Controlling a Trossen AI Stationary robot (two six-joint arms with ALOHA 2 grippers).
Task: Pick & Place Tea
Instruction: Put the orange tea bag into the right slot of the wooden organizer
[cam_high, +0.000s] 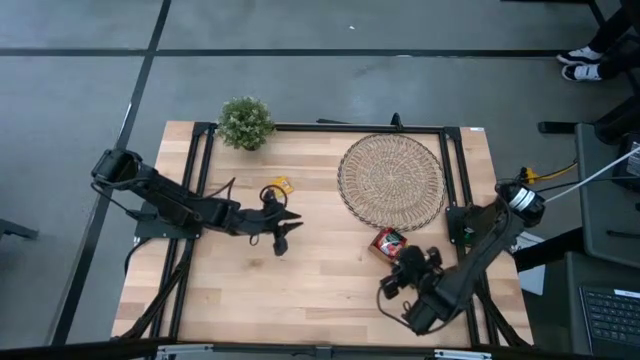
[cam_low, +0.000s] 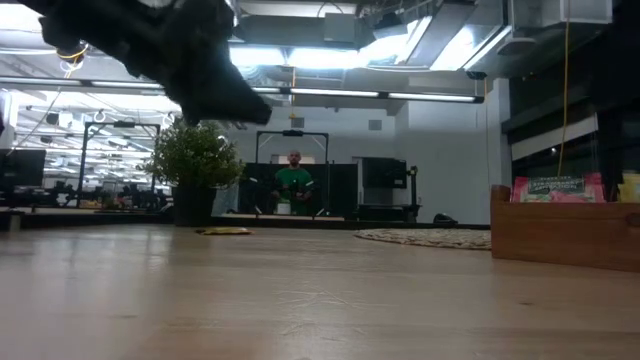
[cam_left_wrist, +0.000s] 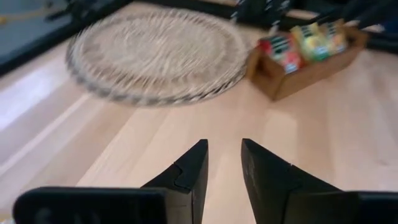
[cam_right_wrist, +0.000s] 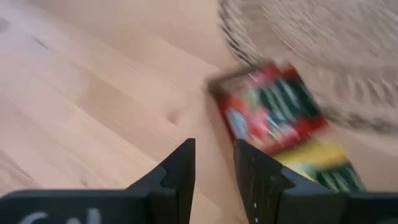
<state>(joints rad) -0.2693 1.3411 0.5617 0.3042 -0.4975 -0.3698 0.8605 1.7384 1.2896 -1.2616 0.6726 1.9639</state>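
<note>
A single yellow tea sachet (cam_high: 280, 185) lies flat on the table, also low in the low view (cam_low: 225, 231). More red, yellow and green sachets (cam_left_wrist: 303, 42) stand in the brown wooden tray (cam_left_wrist: 292, 78), next to the round woven mat (cam_high: 390, 180). My left gripper (cam_high: 281, 232) hovers over bare wood just nearer than the yellow sachet; its fingers (cam_left_wrist: 224, 155) are a narrow gap apart and hold nothing. My right gripper (cam_high: 405, 268) is at the tray's near side, with the red sachets (cam_right_wrist: 273, 112) just ahead; its fingers (cam_right_wrist: 214, 158) are also slightly apart and hold nothing.
A small potted plant (cam_high: 245, 122) stands at the far left corner of the table. The woven mat takes up the far right part. My right arm covers part of the tray (cam_high: 388, 243). Bare wood lies in the middle and near left. A person stands far behind the table (cam_low: 294, 185).
</note>
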